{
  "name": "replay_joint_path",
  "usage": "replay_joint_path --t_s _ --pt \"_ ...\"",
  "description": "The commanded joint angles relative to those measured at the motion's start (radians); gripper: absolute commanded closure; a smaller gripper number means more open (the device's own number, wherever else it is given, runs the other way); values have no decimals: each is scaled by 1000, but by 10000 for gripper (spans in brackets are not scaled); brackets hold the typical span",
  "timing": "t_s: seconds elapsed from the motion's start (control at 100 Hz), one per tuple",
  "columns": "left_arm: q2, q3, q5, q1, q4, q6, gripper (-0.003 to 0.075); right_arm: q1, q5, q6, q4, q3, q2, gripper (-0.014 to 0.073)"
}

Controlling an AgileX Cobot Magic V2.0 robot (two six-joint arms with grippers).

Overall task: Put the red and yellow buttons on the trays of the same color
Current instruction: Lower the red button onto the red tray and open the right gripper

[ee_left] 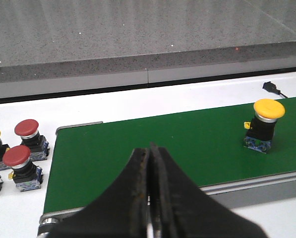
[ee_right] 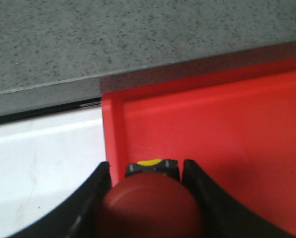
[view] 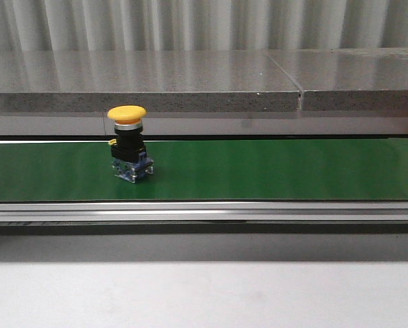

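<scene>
One red button (ee_right: 150,206) sits clamped in my right pincer (ee_right: 147,198), directly over the red tray (ee_right: 227,129); left pincer (ee_left: 150,163) is pressed closed, yellow button (ee_left: 266,124) off to its right.

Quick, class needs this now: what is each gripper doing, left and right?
Left gripper: closed, holding nothing, above the green belt.
Right gripper: closed on a red button, over the red tray.

One button (view: 128,142) upright on belt (view: 272,169), left of centre; ledge (view: 190,82) behind; table (view: 204,294) in front.
</scene>
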Motion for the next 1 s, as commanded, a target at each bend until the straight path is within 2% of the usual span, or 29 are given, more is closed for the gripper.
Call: replay_joint_path --t_s 0.0,0.31,0.84,0.92,0.99 --pt "8 -23 -82 -7 -13 2 740 -8 -11 4 17 -80 13 648" --pt "8 -23 -82 -7 -13 2 740 -7 83 4 17 -209 193 648" --pt "8 -23 -82 -7 -13 2 740 -7 79 4 17 -212 282 646" --pt "8 -23 -82 -7 -13 2 740 -7 79 4 17 -212 282 615" --pt "8 -23 -82 -7 -13 2 740 -7 84 4 23 -212 282 539"
